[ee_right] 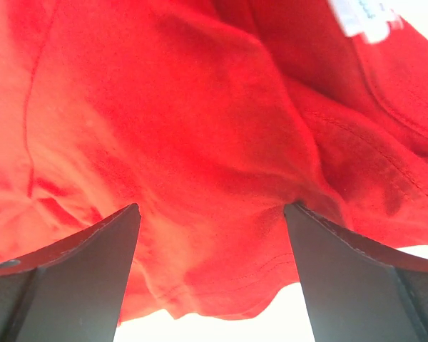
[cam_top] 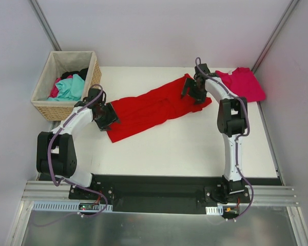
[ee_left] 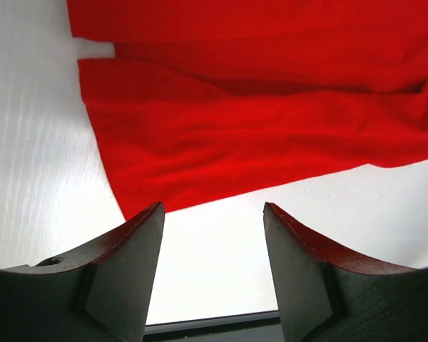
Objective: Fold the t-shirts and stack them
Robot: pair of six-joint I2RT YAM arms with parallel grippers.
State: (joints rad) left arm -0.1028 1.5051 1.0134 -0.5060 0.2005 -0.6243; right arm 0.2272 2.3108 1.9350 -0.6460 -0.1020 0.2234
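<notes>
The bright red t-shirt [cam_top: 149, 110] lies stretched out and rumpled in a diagonal band across the white table [cam_top: 195, 148]. My left gripper [cam_top: 109, 119] hovers at its near-left end. In the left wrist view that gripper [ee_left: 214, 214] is open over bare table, and the red t-shirt [ee_left: 257, 121] lies just beyond its tips. My right gripper [cam_top: 191, 92] stands over the shirt's far-right end. It is open in the right wrist view [ee_right: 210, 210], with red cloth [ee_right: 200, 142] beneath it and a white label [ee_right: 364, 16] further off. The magenta-pink t-shirt [cam_top: 244, 84] lies at the back right.
A wicker basket [cam_top: 43, 105] with teal, pink and dark clothes stands at the back left, close to the left arm. Pale walls close in the table on three sides. A black rail [cam_top: 159, 187] carries the arm bases along the near edge.
</notes>
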